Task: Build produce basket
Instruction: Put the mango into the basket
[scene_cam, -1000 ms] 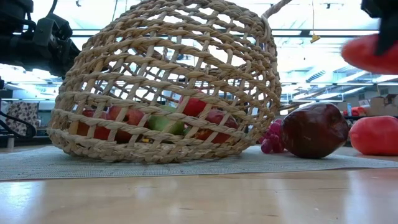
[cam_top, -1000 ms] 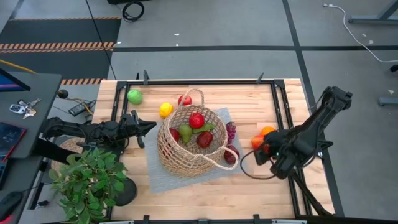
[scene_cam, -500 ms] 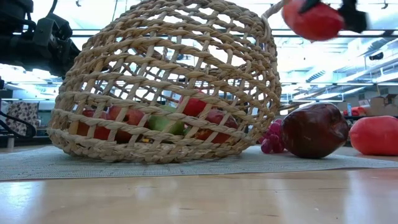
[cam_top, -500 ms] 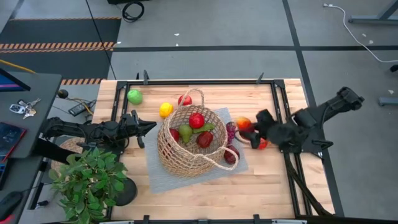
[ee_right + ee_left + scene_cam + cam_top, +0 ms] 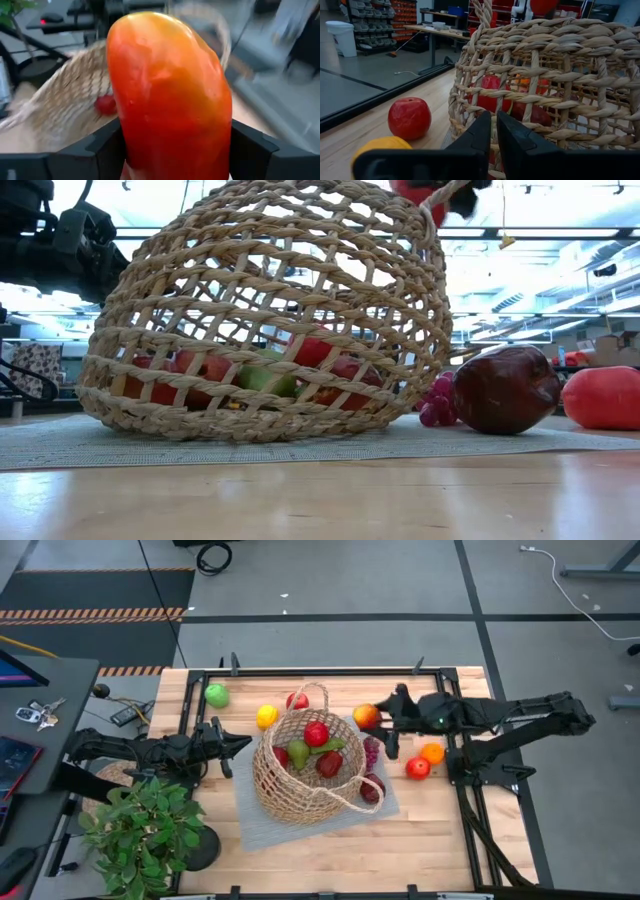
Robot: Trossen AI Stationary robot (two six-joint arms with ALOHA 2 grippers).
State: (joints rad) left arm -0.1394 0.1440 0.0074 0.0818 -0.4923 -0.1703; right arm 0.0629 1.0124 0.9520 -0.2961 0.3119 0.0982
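Note:
The tan wicker basket (image 5: 300, 780) sits tipped on the grey mat (image 5: 250, 820), with a red apple (image 5: 316, 734), a green pear (image 5: 298, 753) and dark red fruit inside. My right gripper (image 5: 376, 718) hovers just off the basket's far-right rim, shut on an orange-red fruit (image 5: 365, 716), which fills the right wrist view (image 5: 167, 90) and shows at the low view's top edge (image 5: 418, 192). My left gripper (image 5: 246, 742) is at the basket's left wall (image 5: 545, 75), fingers shut. My right gripper pinches the orange-red fruit's two opposite sides (image 5: 120, 135) between its fingers (image 5: 100, 150). It reaches level from the table's right. The fruit is lifted clear of the table. My left gripper is closed on the wicker of the basket's left wall (image 5: 492, 107), coming level from the table's left; the strand it has is hidden by the fingers (image 5: 477, 135).
A green apple (image 5: 216, 694), a lemon (image 5: 266, 716) and a red apple (image 5: 297, 700) lie on the table beyond the basket. Grapes (image 5: 372, 750) and a dark red fruit (image 5: 372, 787) rest on the mat. An orange (image 5: 432, 752) and a red fruit (image 5: 417, 768) lie to the right. A potted plant (image 5: 140, 830) stands near left.
My right gripper has risen from beside the orange near the table's right edge, carrying the orange-red fruit. It has swung left and toward the far edge, up to the basket's rim. The basket and my left gripper have stayed put.

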